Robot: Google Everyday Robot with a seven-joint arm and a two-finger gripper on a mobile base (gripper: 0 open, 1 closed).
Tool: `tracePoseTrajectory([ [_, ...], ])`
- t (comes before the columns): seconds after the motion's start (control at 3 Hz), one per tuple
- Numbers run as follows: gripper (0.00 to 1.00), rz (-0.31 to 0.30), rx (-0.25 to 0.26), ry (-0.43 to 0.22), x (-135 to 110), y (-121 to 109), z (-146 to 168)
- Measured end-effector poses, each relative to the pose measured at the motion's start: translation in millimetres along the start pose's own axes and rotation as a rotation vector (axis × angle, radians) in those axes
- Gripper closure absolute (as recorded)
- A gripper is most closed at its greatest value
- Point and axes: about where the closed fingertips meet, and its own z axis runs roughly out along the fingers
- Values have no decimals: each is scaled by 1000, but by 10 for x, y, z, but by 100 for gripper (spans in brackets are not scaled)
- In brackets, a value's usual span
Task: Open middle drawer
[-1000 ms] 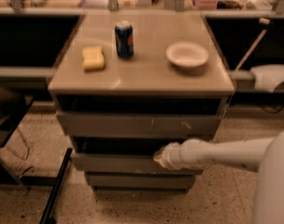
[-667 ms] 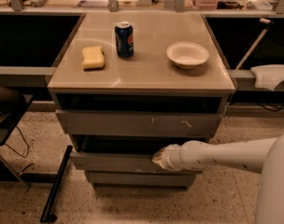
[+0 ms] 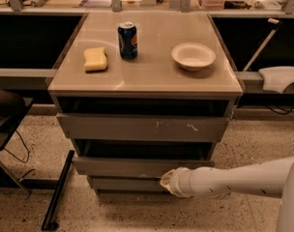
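The grey cabinet has three drawer fronts. The middle drawer (image 3: 123,166) is the wide flat front below the larger scratched top front (image 3: 142,127) and above the narrow bottom front (image 3: 120,183). It stands out a little, with a dark gap above it. My gripper (image 3: 167,180) is at the end of the white arm (image 3: 234,179), which reaches in from the right. The gripper sits clear in front of the lower right part of the middle drawer's front, overlapping the bottom front.
On the cabinet top (image 3: 152,76) are a yellow sponge (image 3: 95,59), a blue soda can (image 3: 128,40) and a white bowl (image 3: 193,56). A black bar (image 3: 57,192) lies on the speckled floor at the left. Dark furniture (image 3: 4,115) stands at the far left.
My gripper has backed away from the middle drawer's front edge, sinking only slightly. The drawer fronts look about the same.
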Motion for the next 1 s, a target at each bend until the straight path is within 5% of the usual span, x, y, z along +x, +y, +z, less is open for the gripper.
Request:
tracePoseTrajectory([
  [1.0, 12, 0, -1, 0, 0, 2, 1],
])
